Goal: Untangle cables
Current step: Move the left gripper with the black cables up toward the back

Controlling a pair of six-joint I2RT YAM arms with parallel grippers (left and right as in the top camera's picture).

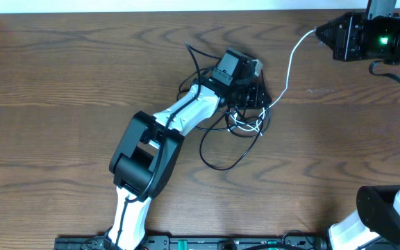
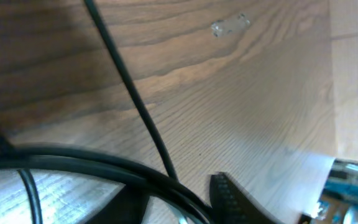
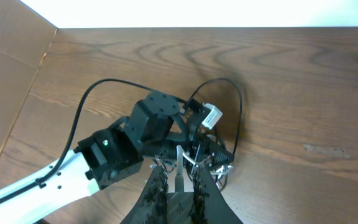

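The black cable (image 1: 221, 165) and the white cable (image 1: 290, 59) cross in a knot (image 1: 246, 121) at the table's middle. My left gripper (image 1: 252, 94) sits low on that knot. In the left wrist view the black cable (image 2: 135, 106) runs between the jaws of my left gripper (image 2: 185, 208), tight against one ridged finger (image 2: 229, 199). My right gripper (image 1: 318, 31) hangs at the far right, shut on the white cable's plug end (image 3: 179, 180). The white cord stretches from there down to the knot.
A cardboard wall (image 3: 11, 62) borders the table's left side. The right arm's base (image 1: 380, 215) stands at the front right, and a black rail (image 1: 200, 243) runs along the front edge. A small clear scrap (image 2: 229, 25) lies on the wood beyond the knot.
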